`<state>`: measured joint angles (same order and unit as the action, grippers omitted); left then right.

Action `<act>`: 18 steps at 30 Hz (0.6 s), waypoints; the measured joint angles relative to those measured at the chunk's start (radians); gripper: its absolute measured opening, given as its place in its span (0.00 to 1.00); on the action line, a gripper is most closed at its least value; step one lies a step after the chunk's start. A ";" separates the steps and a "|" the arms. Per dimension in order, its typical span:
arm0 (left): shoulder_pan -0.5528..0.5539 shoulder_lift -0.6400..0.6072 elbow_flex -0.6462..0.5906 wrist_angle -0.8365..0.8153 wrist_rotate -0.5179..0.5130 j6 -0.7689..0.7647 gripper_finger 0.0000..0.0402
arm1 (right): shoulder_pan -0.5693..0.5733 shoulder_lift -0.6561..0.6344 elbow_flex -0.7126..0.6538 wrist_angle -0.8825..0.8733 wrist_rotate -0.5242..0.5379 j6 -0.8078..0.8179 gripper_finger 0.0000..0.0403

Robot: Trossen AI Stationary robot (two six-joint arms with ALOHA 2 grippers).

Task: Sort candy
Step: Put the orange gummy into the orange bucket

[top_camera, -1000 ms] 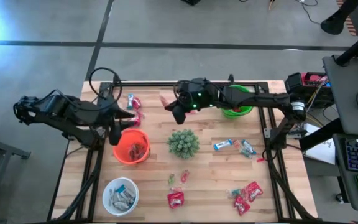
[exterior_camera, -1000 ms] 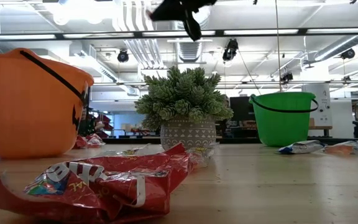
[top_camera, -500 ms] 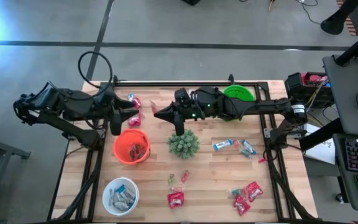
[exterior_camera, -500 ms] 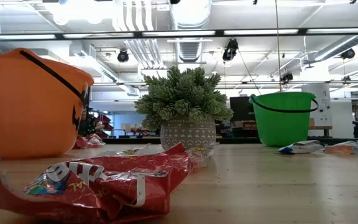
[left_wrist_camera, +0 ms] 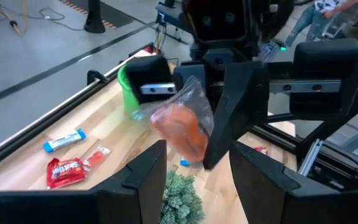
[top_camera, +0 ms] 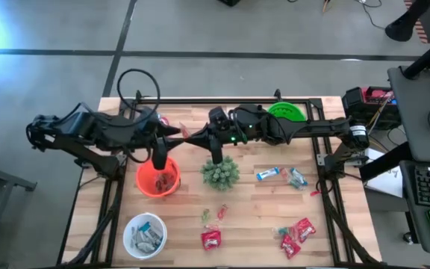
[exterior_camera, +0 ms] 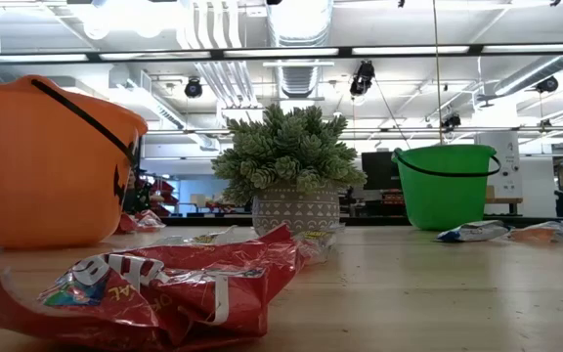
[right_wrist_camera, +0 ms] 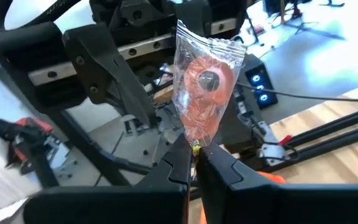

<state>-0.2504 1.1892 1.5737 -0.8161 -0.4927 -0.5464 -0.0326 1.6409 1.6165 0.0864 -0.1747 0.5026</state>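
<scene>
From my left wrist, the clear-wrapped orange sweet (left_wrist_camera: 178, 126) is blurred, and my right gripper (left_wrist_camera: 229, 99) behind it is cut off above. In the high view the sweet is too small to make out. The orange bucket (exterior_camera: 47, 161) runs off the low view's edge beside the plant (exterior_camera: 288, 156), hiding candy behind it.

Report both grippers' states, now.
Left gripper: open, holding nothing.
Right gripper: shut on the wrapped orange candy.
</scene>
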 joint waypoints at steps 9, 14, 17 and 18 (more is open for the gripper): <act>0.038 0.017 -0.001 0.030 0.021 0.014 0.39 | 0.018 -0.003 0.000 0.001 -0.041 0.002 0.02; 0.071 0.021 -0.001 0.035 0.058 0.015 0.39 | 0.021 -0.003 0.000 -0.001 -0.038 -0.002 0.02; 0.071 0.020 -0.001 0.040 0.064 0.041 0.36 | 0.021 -0.003 0.000 0.000 -0.039 -0.003 0.02; 0.071 0.020 -0.001 0.041 0.065 0.046 0.34 | 0.021 -0.004 0.000 0.000 -0.039 -0.003 0.02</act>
<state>-0.1795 1.2095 1.5730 -0.7753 -0.4277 -0.5002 -0.0120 1.6372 1.6165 0.0867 -0.2134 0.4999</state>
